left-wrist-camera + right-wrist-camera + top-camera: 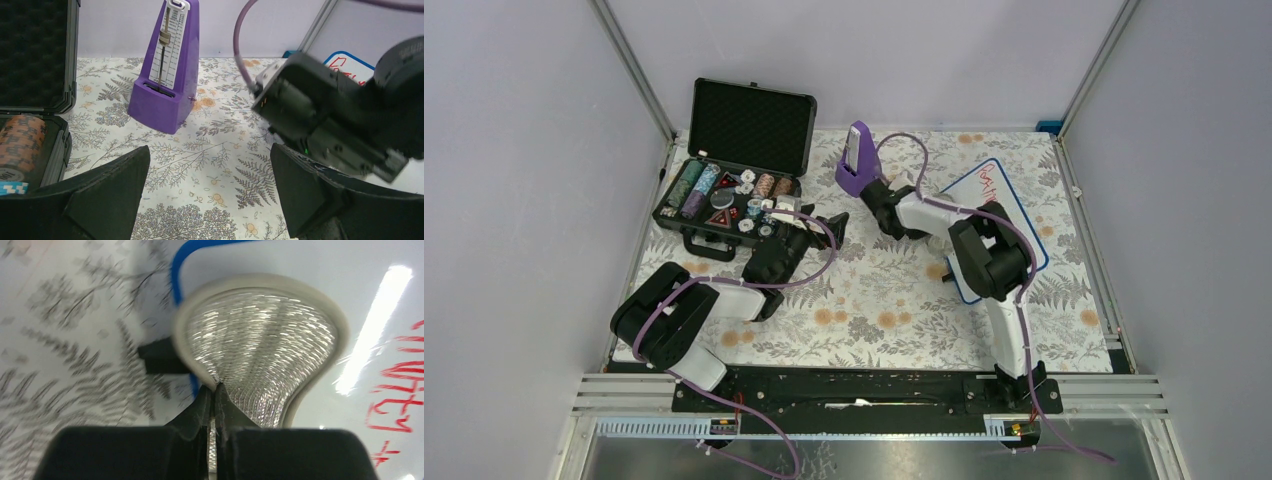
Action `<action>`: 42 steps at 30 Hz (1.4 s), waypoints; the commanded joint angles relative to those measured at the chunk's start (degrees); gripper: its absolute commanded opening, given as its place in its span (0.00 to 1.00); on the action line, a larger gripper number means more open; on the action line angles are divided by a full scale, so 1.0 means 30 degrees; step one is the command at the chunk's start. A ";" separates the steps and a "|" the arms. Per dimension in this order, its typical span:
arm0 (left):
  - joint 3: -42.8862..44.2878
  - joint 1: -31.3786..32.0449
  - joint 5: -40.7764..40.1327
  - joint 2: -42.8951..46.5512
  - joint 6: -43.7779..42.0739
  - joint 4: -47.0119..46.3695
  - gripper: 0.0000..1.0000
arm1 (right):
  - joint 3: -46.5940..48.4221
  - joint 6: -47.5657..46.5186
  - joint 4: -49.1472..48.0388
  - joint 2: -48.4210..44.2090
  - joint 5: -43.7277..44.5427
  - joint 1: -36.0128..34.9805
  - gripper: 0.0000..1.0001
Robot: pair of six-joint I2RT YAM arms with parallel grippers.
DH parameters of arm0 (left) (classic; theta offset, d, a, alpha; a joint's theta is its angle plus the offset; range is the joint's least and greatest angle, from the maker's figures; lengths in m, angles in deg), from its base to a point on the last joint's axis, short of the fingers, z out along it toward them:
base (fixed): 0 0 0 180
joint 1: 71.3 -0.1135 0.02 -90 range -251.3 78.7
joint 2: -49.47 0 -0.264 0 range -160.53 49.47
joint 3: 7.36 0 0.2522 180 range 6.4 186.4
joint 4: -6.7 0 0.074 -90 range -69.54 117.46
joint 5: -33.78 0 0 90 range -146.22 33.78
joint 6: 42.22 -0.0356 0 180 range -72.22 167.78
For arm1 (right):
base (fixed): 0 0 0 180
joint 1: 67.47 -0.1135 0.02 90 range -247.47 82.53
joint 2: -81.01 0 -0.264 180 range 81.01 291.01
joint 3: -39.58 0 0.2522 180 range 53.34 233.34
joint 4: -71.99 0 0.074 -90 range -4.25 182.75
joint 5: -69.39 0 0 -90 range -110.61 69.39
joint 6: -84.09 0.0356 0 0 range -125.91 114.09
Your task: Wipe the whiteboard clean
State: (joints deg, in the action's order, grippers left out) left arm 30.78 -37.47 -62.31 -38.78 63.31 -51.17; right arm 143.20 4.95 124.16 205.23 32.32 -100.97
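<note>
metronome (858,160) near whiteboard (1016,202) (chip case (752,125) apart)

The whiteboard (310,265) is glossy, mirroring a light streak. The pad (260,335) shows shiny silvery mesh inside a smooth pale rim.

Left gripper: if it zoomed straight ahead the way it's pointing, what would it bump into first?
Probably the right arm, whose black wrist sits close ahead on the right side of the open left gripper. The metronome stands farther off, left of the line. Depth is hard to judge.
</note>
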 commanded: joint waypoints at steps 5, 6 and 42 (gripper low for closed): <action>0.0058 -0.0113 -0.0022 0.0051 0.0361 -0.1258 0.99 | 0.0378 0.0918 0.1992 -0.1819 -0.1498 -0.0434 0.00; 0.0074 -0.0120 -0.0014 0.0059 0.0361 -0.1258 0.99 | 0.1130 0.0571 0.2287 -0.2069 -0.1012 -0.0333 0.00; 0.0105 -0.0230 0.0052 -0.0039 0.0397 -0.1232 0.99 | 0.6604 -0.1400 0.2270 -0.0084 -0.1210 0.0359 0.00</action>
State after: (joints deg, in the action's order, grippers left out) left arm 30.78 -37.80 -62.28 -38.78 64.14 -51.20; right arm 156.73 1.86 130.50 211.00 26.57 -100.44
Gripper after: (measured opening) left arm 0.989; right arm 0.023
